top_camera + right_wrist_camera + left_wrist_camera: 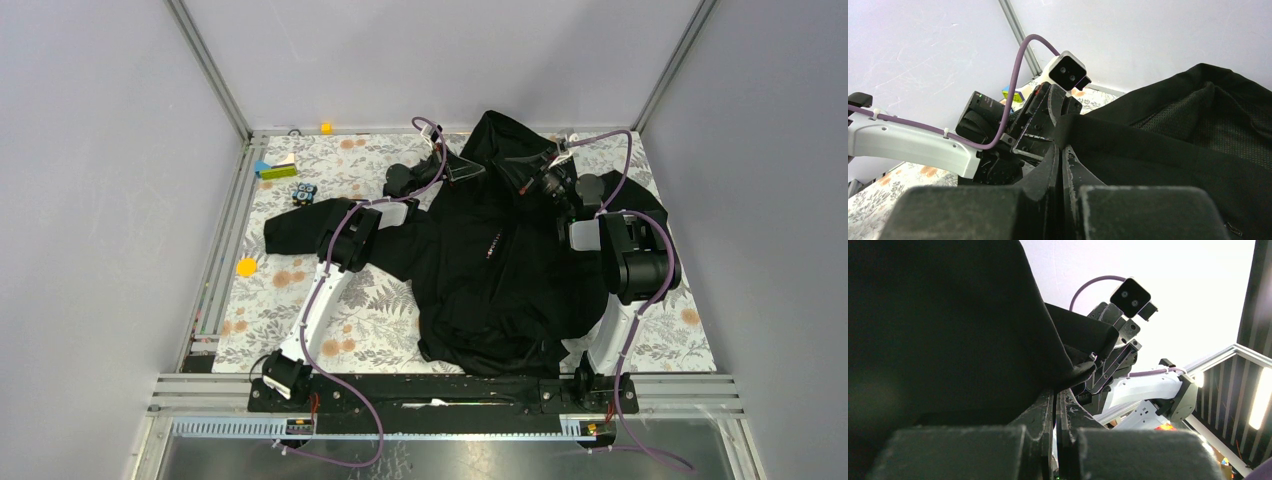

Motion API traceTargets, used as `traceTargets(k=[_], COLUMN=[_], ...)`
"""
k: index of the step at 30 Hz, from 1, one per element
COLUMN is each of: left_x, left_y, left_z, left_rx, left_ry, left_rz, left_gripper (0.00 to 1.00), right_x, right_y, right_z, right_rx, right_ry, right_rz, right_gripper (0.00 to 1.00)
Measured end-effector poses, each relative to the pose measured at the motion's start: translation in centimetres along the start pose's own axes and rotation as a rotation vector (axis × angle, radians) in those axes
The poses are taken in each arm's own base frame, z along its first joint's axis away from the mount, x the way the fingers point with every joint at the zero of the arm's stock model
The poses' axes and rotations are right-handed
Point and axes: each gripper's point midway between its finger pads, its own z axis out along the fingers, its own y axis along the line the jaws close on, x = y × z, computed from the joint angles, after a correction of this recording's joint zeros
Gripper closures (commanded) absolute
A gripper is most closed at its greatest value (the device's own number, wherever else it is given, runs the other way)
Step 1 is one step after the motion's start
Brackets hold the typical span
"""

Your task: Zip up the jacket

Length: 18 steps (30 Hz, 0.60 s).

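The black jacket (pixel 500 275) lies front up on the floral cloth, with its hood at the far end and tiny coloured marks (pixel 491 245) at mid-chest. My left gripper (pixel 460 168) is at the left side of the collar. In the left wrist view it (pixel 1055 392) is shut, with jacket fabric (pixel 948 315) pinched at its tips. My right gripper (pixel 532 172) is at the right side of the collar. In the right wrist view it (pixel 1061 150) is shut on the jacket's edge (pixel 1173 150). The collar is raised between the two grippers. The zipper is not visible.
The floral cloth (pixel 300 290) covers the table. A yellow cube (pixel 326 128), green and blue blocks (pixel 272 168), a small black object (pixel 305 192) and a yellow disc (pixel 246 267) lie at the left. Grey walls and metal rails enclose the table.
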Motion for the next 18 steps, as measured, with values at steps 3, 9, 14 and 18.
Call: traceTargets(k=[3,9,14,18], left_x=[0.01,0.04,0.06,0.08], left_y=[-0.02,-0.04,-0.05,-0.04], left_z=[0.0,-0.01,-0.01,0.0], left_rx=[0.0,0.0,0.001,0.0], left_ry=[0.0,0.002,0.003,0.004], left_rz=[-0.001,-0.004,-0.006,-0.007], left_gripper=[1.0,1.0,1.0,1.0], right_x=[0.07,0.29,0.56,0.87], right_y=[-0.06,-0.19,-0.59,-0.8], right_z=[-0.01,-0.02,0.2,0.23], right_rx=[0.001,0.004,0.003,0.006], right_ry=[0.001,0.004,0.005,0.009], right_rz=[-0.001,0.002,0.003,0.008], right_gripper=[1.0,1.0,1.0,1.0])
